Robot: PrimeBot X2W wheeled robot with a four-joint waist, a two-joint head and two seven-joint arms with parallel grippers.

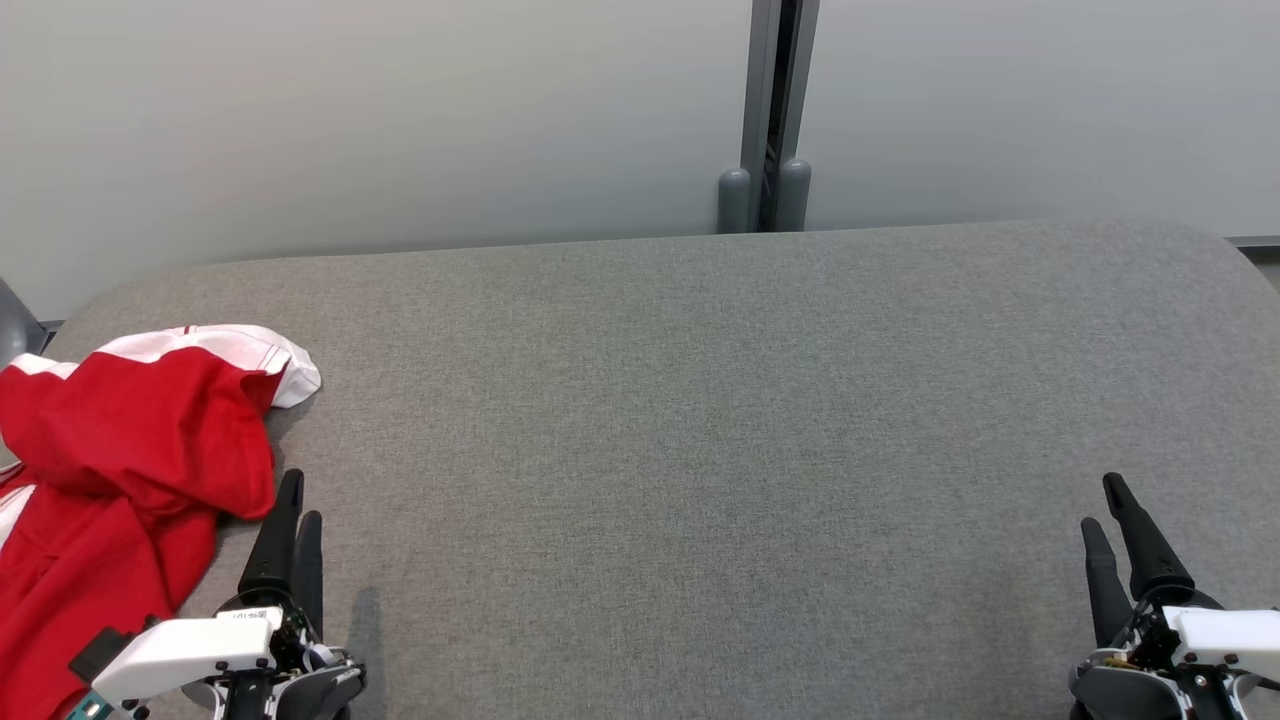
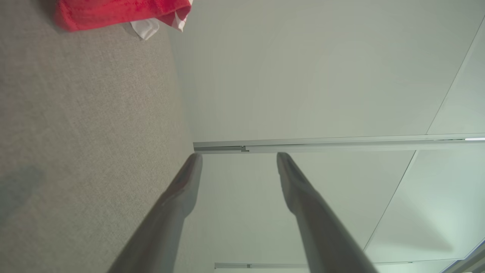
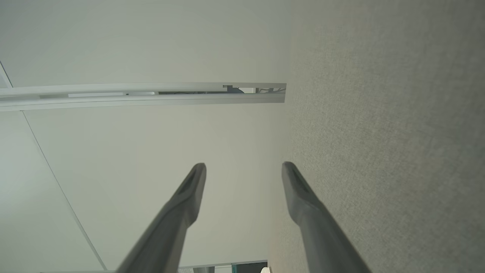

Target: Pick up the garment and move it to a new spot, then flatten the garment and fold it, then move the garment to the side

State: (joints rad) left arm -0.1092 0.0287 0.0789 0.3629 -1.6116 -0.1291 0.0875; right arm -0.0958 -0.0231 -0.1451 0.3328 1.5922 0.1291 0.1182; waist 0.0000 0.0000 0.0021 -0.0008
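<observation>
Garment (image 1: pixel 130 450), red with white trim, found crumpled at left edge of tabletop (image 1: pixel 700 420), toward near-left corner. Left gripper (image 1: pixel 298 498) noted just beside garment's right side, at near edge, fingers pointed toward far edge; jaws drawn narrow, nothing held. Tabletop surface recorded as grey fabric. Grey post (image 1: pixel 765 150) observed behind far edge, against pale wall. Right gripper (image 1: pixel 1103 500) recorded at near-right corner, well apart from garment; jaws drawn narrow, nothing held.
</observation>
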